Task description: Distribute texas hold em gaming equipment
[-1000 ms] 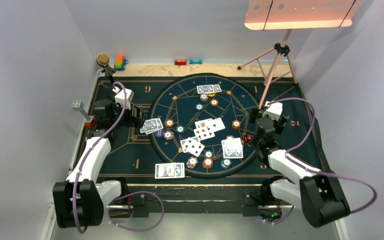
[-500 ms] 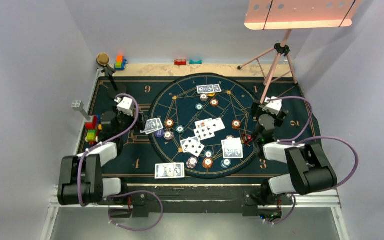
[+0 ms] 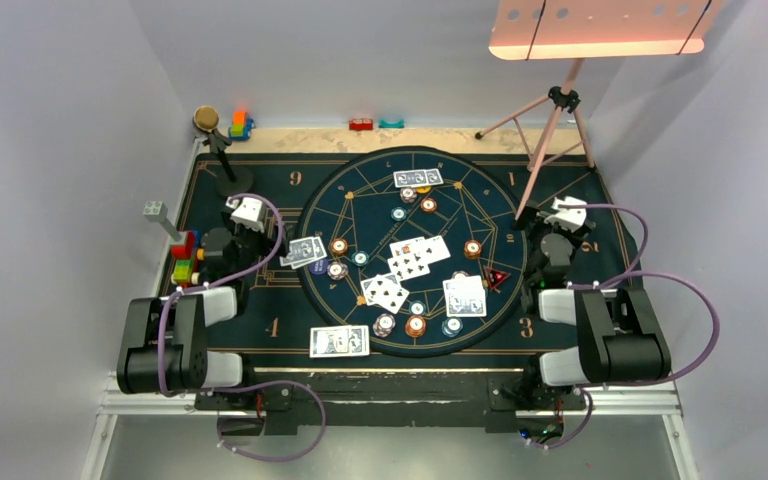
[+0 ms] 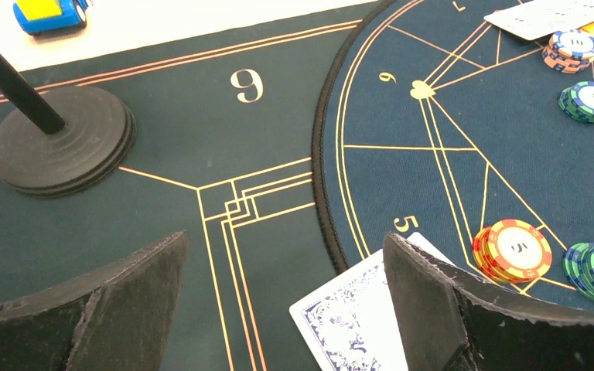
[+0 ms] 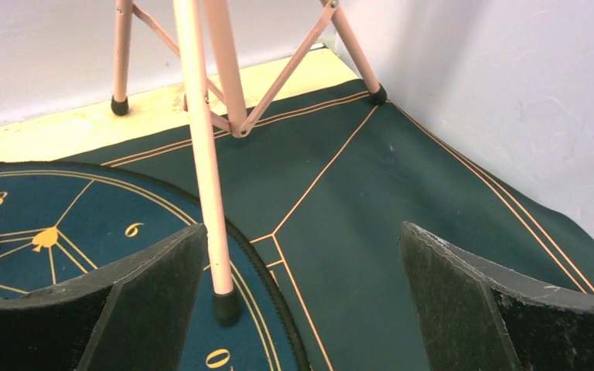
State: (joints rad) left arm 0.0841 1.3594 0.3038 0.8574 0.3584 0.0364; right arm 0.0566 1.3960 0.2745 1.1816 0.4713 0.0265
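The texas hold em gaming equipment lies spread on the round blue mat (image 3: pixel 360 180). Face-up cards (image 3: pixel 418 255) sit in the middle, with blue-backed pairs at the far (image 3: pixel 417 178), left (image 3: pixel 303 251), right (image 3: pixel 465 296) and near (image 3: pixel 339 341) sides. Chip stacks (image 3: pixel 338 246) are dotted around them. My left gripper (image 3: pixel 260 232) (image 4: pixel 285 255) hangs open and empty left of the mat. A blue-backed card (image 4: pixel 356 317) lies by its right finger, with an orange chip stack (image 4: pixel 514 249) beyond. My right gripper (image 3: pixel 552 235) (image 5: pixel 302 247) is open and empty over the green cloth, right of the mat.
A pink tripod leg (image 5: pixel 205 154) stands on the mat edge just by my right gripper's left finger. A black stand base (image 4: pixel 62 139) sits far left of my left gripper. Toy blocks (image 3: pixel 185 262) lie at the left edge. Walls close in on both sides.
Both arms still reach forward beside the mat. The right gripper drew away from the mat's right edge toward the right wall; the left gripper pulled back slightly from the left card pair.
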